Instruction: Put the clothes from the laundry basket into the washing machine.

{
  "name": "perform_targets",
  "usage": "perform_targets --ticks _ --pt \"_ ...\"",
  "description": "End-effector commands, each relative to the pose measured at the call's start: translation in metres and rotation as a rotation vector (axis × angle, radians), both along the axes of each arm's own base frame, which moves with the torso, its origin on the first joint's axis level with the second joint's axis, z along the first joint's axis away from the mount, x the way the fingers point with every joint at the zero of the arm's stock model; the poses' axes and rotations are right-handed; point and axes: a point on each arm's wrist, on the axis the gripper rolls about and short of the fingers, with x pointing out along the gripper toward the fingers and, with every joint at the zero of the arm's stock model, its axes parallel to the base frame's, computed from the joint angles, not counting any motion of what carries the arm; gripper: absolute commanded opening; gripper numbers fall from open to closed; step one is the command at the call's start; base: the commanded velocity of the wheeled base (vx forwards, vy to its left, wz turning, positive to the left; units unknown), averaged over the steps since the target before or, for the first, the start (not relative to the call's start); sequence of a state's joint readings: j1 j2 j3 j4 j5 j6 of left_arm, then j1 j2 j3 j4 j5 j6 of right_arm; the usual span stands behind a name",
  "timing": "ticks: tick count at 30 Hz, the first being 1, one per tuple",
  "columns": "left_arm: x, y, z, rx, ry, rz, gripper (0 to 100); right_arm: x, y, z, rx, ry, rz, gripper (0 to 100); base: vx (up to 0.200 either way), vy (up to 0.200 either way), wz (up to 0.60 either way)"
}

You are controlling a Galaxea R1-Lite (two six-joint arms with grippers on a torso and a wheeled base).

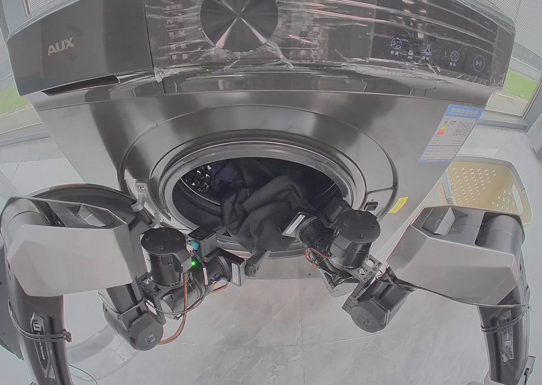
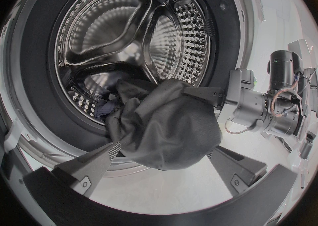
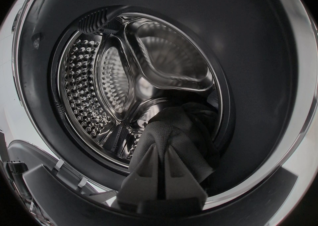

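The washing machine (image 1: 271, 115) stands with its door open, and a dark garment (image 1: 257, 217) lies half in and half out: one part is inside the drum (image 2: 132, 37), the other part hangs over the lower edge of the round opening. The right claw (image 3: 161, 152) is at the mouth of the drum, with its two fingers (image 3: 145, 170) pressed narrow on a fold of this garment. The left claw (image 2: 162, 150) is just below the opening with its fingers spread wide, holding nothing; the hanging part of the garment is between them, and one tip seems to touch the cloth. Deeper in the drum lies a small blue piece of clothing (image 2: 103, 108), so I judge that a part of the work is done. What remains is to push the dark garment fully over the edge. Of the laundry basket (image 1: 480, 177), on the floor at the right side of the machine, I see no clothes in the part that is visible.
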State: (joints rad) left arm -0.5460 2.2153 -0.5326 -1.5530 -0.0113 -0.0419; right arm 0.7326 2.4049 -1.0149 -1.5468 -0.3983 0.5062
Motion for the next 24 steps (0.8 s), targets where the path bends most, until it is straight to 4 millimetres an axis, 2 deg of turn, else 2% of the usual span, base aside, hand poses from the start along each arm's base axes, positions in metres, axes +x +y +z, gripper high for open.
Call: perform_targets --ticks 1,2,3,11,12,17,18,19,21,24 --pt "-0.004 -0.004 -0.001 0.004 0.004 -0.043 100 0.0 -0.001 0.003 0.005 -0.005 -0.003 0 0.0 0.0 0.0" --pt "-0.004 -0.005 -0.001 0.004 0.002 -0.052 100 0.0 0.0 0.003 0.006 -0.006 -0.003 0 0.0 0.0 0.0" --pt "-0.004 -0.007 0.0 0.001 -0.004 -0.059 100 0.0 0.0 0.003 0.006 -0.006 -0.003 100 0.0 0.0 0.0" --pt "0.004 -0.016 0.003 -0.022 -0.035 -0.126 100 0.0 0.002 0.0 0.003 -0.003 0.003 100 0.0 0.0 0.0" --pt "0.016 -0.023 -0.001 -0.032 -0.054 -0.121 100 -0.001 0.004 0.001 0.004 -0.005 0.011 100 0.0 0.0 0.0" --pt "0.043 -0.032 -0.015 -0.05 -0.079 -0.101 100 -0.005 0.006 0.001 0.003 -0.003 0.02 100 0.0 0.0 0.0" --pt "0.043 -0.032 -0.015 -0.05 -0.079 -0.101 100 -0.005 0.006 0.001 0.003 -0.003 0.02 100 0.0 0.0 0.0" --pt "0.052 -0.036 -0.02 -0.055 -0.09 -0.092 100 -0.007 0.004 0.0 -0.003 0.005 0.019 100 0.0 0.0 0.0" --pt "0.057 -0.038 -0.022 -0.058 -0.096 -0.087 100 -0.011 0.001 0.002 -0.005 0.014 0.019 100 0.0 0.0 0.0" --pt "0.063 -0.041 -0.026 -0.061 -0.102 -0.084 100 -0.032 -0.002 0.013 -0.01 0.031 0.061 100 0.0 0.0 0.0"
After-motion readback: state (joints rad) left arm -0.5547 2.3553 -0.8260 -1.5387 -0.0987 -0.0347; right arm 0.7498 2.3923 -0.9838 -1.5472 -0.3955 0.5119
